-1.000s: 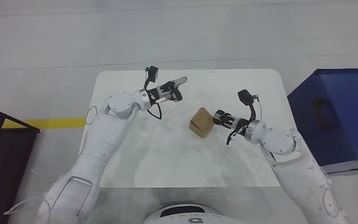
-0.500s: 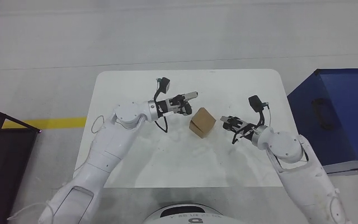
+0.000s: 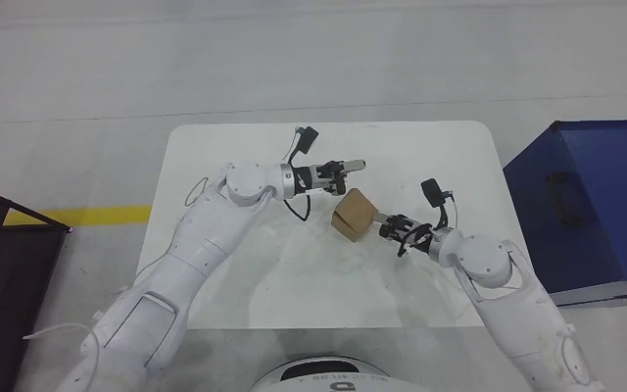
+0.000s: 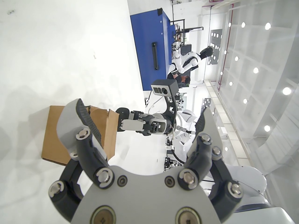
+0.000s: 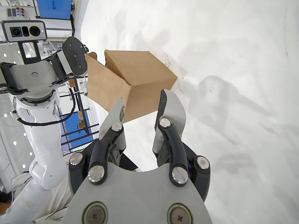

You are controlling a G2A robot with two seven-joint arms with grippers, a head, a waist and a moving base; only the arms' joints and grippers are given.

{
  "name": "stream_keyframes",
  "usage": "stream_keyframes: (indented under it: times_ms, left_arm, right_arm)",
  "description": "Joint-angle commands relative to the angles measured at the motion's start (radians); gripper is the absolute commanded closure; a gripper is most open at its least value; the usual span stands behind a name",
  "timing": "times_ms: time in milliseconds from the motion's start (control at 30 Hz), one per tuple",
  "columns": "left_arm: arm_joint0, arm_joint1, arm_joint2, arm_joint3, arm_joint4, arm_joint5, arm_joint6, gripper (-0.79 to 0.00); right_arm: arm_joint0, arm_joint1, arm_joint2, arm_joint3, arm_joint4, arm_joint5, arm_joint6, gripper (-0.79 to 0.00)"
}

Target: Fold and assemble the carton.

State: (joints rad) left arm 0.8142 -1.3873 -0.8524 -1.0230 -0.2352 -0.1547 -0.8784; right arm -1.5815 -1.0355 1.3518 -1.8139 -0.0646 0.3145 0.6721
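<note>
While beside right gripper (image 3: 385, 227) — carton (image 3: 353, 214), open-flapped

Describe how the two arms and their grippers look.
Both arms, left arm and right arm, have glossy white rounded shells. The left gripper and right gripper each have two pale grey fingers with black textured pads on black linkages with silver screws. A dark camera sits on a bracket at each wrist, with a black cable looping nearby.

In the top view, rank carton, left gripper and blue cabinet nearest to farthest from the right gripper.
1. carton, just ahead of the right gripper.
2. left gripper, beyond the carton.
3. blue cabinet, off the table.
</note>
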Motion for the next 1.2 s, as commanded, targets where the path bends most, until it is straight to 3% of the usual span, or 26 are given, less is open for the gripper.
stream_keyframes:
  times_ms: [0, 533, 1167]
  left_arm:
    - [-0.008, -0.006, 0.013, 0.013, -0.001, -0.003, -0.002, -0.785]
    - [-0.038, -0.039, 0.067, 0.075, -0.004, -0.016, -0.024, -0.785]
    - [-0.037, -0.031, 0.034, 0.062, 0.045, -0.014, -0.019, -0.785]
  right_arm:
    - [0.010, -0.001, -0.007, 0.008, 0.000, 0.003, 0.000, -0.339]
    - [0.054, -0.004, -0.046, 0.027, -0.027, 0.023, 0.023, -0.329]
    - [0.064, -0.001, -0.055, 0.032, -0.051, 0.035, 0.041, -0.299]
